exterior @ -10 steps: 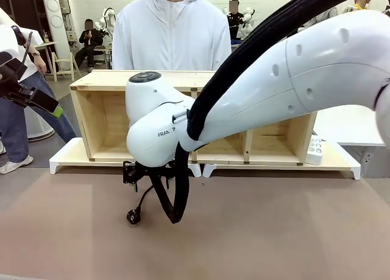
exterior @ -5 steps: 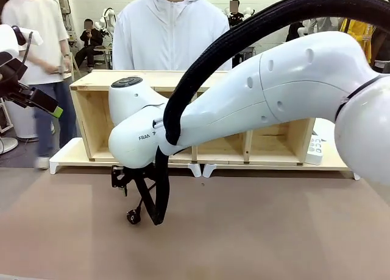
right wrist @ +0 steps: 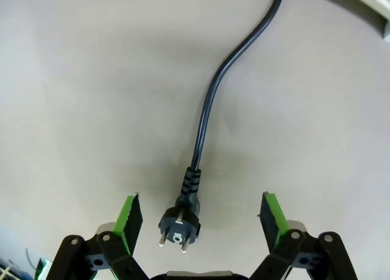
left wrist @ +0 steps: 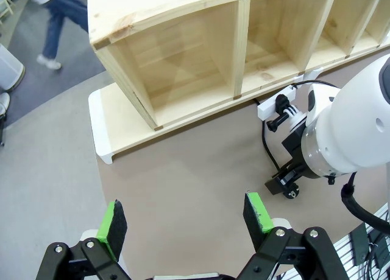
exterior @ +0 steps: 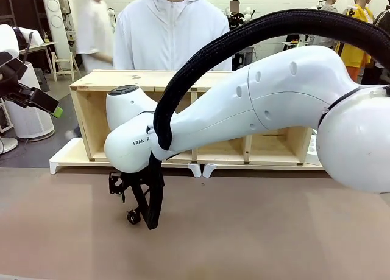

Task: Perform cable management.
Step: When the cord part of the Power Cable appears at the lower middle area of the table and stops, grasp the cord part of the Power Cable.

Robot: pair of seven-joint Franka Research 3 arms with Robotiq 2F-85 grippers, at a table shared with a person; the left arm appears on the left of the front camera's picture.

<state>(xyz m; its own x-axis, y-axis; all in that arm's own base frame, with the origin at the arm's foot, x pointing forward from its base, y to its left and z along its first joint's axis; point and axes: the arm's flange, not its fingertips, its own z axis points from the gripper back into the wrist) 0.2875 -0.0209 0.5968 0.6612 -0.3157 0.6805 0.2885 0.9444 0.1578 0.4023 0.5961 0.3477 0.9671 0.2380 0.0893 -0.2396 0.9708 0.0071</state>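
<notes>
In the front view, the right gripper (exterior: 129, 195) is seen low over the table (exterior: 274, 231), just above a black plug (exterior: 133, 217). In the left wrist view, the left gripper (left wrist: 184, 214) is held wide apart (nothing between its pads) near the wooden shelf (left wrist: 183, 67). In the right wrist view, the right gripper's fingers are spread either side of the plug, untouched, and the cable (right wrist: 207, 109) is laid across the table.

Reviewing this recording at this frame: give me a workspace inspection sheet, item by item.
Surface: brown table, matte top.
Job's things: black cable lies loose on the table, curving to its round plug.
Clutter: nothing seen.
Claws: right claw open, straddling the plug, not gripping; left claw open, empty, raised at the table's left.
Cables: braided hose along the right arm.
Surroundings: wooden shelf unit at the far side, person behind it.
</notes>
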